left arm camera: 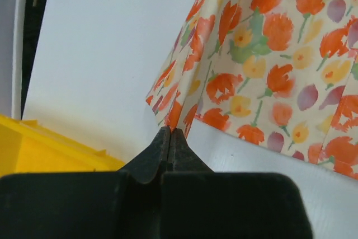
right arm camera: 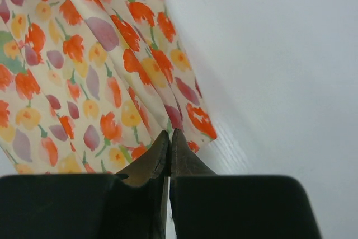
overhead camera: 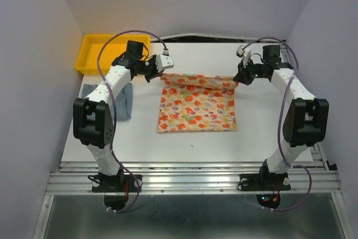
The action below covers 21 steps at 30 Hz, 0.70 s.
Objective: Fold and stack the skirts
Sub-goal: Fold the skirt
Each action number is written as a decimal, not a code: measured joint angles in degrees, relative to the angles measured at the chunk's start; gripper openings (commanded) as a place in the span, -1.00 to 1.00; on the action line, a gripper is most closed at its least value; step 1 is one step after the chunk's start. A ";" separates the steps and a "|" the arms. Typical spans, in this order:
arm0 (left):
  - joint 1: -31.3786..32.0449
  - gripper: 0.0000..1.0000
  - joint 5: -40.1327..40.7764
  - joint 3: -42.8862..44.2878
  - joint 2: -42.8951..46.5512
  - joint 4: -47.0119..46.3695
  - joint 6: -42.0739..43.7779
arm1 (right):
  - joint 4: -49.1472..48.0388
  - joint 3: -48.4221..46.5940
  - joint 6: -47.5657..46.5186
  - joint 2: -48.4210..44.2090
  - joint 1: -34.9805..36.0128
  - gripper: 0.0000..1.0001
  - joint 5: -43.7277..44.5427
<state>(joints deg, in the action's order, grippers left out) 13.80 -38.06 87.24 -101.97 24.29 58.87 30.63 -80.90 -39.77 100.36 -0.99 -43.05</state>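
Observation:
The cream floral skirt lies mid-table with its far edge lifted. My left gripper is shut on its far left corner; the left wrist view shows the cloth pinched at the fingertips. My right gripper is shut on the far right corner; the right wrist view shows the cloth pinched at the fingertips. The blue-grey skirt lies at the table's left edge, partly hidden by my left arm.
A yellow plastic tray stands at the back left, also showing in the left wrist view. Grey walls close in on both sides and behind. The white table has a metal rail along its near edge.

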 measured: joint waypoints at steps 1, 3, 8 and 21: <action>0.11 -1.00 0.00 -2.29 0.83 -0.26 0.37 | -0.57 1.88 -0.70 -0.81 0.04 -0.99 -0.02; 0.44 -1.00 0.35 -7.30 2.51 -1.01 1.25 | -2.45 6.49 -1.77 -2.19 0.35 -0.99 0.02; 1.62 -1.00 2.29 -18.29 4.15 -2.36 2.82 | -5.42 17.86 -2.86 -2.95 1.99 -0.99 1.07; 2.99 -1.00 7.50 -16.35 -0.61 -5.22 -2.01 | -9.16 15.50 0.63 0.31 3.39 -0.99 4.50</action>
<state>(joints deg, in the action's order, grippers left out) 16.80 -30.57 70.89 -102.59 19.07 56.86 21.47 -65.41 -39.13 100.66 2.39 -38.54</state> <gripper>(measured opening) 0.017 0.035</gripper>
